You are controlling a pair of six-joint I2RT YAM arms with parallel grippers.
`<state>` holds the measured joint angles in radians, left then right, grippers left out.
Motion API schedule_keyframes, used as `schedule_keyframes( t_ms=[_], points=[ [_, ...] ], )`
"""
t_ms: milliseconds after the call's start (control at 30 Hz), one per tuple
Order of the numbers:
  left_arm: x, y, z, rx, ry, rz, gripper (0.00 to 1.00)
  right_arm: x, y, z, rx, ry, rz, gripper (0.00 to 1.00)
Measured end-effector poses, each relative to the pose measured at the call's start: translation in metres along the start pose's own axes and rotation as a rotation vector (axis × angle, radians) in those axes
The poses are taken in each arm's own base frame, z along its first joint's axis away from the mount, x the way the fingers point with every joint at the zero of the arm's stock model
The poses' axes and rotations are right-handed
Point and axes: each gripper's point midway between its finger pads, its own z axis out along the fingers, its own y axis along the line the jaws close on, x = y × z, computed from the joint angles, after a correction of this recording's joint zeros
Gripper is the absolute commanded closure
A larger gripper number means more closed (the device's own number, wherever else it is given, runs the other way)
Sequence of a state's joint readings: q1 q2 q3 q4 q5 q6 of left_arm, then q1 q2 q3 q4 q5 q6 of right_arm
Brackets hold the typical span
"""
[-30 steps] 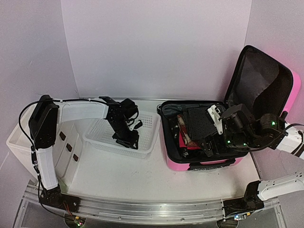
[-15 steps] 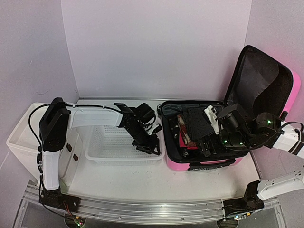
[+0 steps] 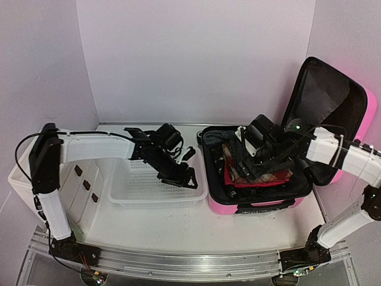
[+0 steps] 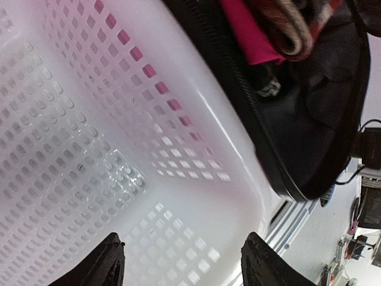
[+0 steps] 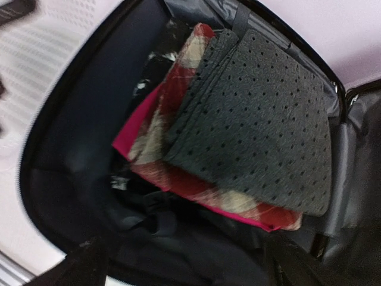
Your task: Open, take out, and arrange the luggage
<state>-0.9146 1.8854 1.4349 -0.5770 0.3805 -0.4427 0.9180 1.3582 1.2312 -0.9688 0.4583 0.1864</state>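
Right tool [image 5: 184, 265] tips blurred; luggage [image 3: 256, 208] depths indistinct.

pink luggage [image 3: 215, 205] (black lining [image 3: 321, 95]), white basket [image 3: 156, 200]

- The top external view sits high behind the arms and tilts down and forward over the whole desk [image 3: 178, 229]. The arm bases are at 6 o'clock, the white mesh basket [image 3: 156, 199] toward 9 and the luggage [image 3: 324, 101] toward 3.
- The left wrist view sits very near, inside the basket [image 4: 89, 149], and faces along the left claw [image 4: 186, 266], whose fingertips enter at 6 o'clock. The luggage [image 4: 309, 131] rim crosses at 2.
- The right wrist view looks down, close, into the luggage [image 5: 77, 167]. A blurred strip of basket [image 5: 53, 30] shows at 11.
- All three views share the red plaid cloth [image 3: 262, 176] [image 4: 292, 24] [image 5: 178, 89] and the basket side next to the luggage.
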Motion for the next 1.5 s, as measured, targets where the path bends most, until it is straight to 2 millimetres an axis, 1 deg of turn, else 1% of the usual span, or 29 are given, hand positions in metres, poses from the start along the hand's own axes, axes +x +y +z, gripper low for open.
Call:
schedule_keyframes(
  t_ms=[33,67,100,200,267,333,400,467,567,633,700,800,967,1067,1167,1267,1433,1500],
  points=[
    [0.0,-0.003,-0.013,0.0,-0.025,0.016,0.29,-0.002,-0.005,0.008,0.012,0.028,-0.018,0.27],
    [0.0,-0.008,-0.026,0.005,-0.053,0.037,0.28,-0.004,-0.01,0.015,0.017,0.053,-0.041,0.29],
    [0.0,-0.015,-0.045,0.015,-0.089,0.06,0.27,-0.005,-0.014,0.023,0.014,0.078,-0.067,0.31],
    [-0.006,-0.036,-0.094,0.047,-0.205,0.126,0.26,0.002,-0.02,0.046,-0.05,0.15,-0.154,0.32],
    [-0.005,-0.045,-0.124,0.064,-0.275,0.158,0.26,0.005,-0.024,0.055,-0.116,0.165,-0.188,0.31],
    [-0.003,-0.049,-0.146,0.068,-0.326,0.182,0.26,0.004,-0.025,0.059,-0.178,0.151,-0.208,0.3],
    [0.001,-0.049,-0.157,0.066,-0.351,0.19,0.26,0.0,-0.024,0.061,-0.232,0.119,-0.242,0.3],
    [0.006,-0.044,-0.159,0.054,-0.355,0.187,0.26,-0.001,-0.015,0.065,-0.281,0.091,-0.306,0.31],
    [0.014,-0.035,-0.155,0.036,-0.339,0.178,0.25,0.007,-0.004,0.073,-0.334,0.087,-0.401,0.34],
    [0.019,-0.031,-0.154,0.03,-0.333,0.178,0.25,0.012,0.001,0.079,-0.354,0.086,-0.447,0.37],
    [0.025,-0.029,-0.155,0.028,-0.331,0.18,0.25,0.013,0.001,0.083,-0.357,0.085,-0.479,0.41],
    [0.028,-0.029,-0.162,0.03,-0.344,0.19,0.25,0.008,0.001,0.089,-0.35,0.066,-0.506,0.45],
    [0.032,-0.029,-0.172,0.031,-0.369,0.2,0.24,0.009,0.005,0.106,-0.354,0.082,-0.538,0.45],
    [0.034,-0.026,-0.171,0.027,-0.367,0.196,0.24,0.01,0.004,0.114,-0.342,0.096,-0.548,0.47],
    [0.036,-0.024,-0.169,0.024,-0.36,0.193,0.24,0.005,0.001,0.117,-0.314,0.082,-0.548,0.51],
    [0.036,-0.024,-0.168,0.025,-0.358,0.187,0.24,0.0,-0.003,0.12,-0.287,0.073,-0.547,0.51],
    [0.036,-0.024,-0.168,0.027,-0.358,0.175,0.25,-0.001,-0.004,0.126,-0.268,0.073,-0.548,0.4],
    [0.037,-0.024,-0.168,0.029,-0.356,0.168,0.25,-0.003,-0.005,0.13,-0.255,0.071,-0.552,0.4]
  ],
)
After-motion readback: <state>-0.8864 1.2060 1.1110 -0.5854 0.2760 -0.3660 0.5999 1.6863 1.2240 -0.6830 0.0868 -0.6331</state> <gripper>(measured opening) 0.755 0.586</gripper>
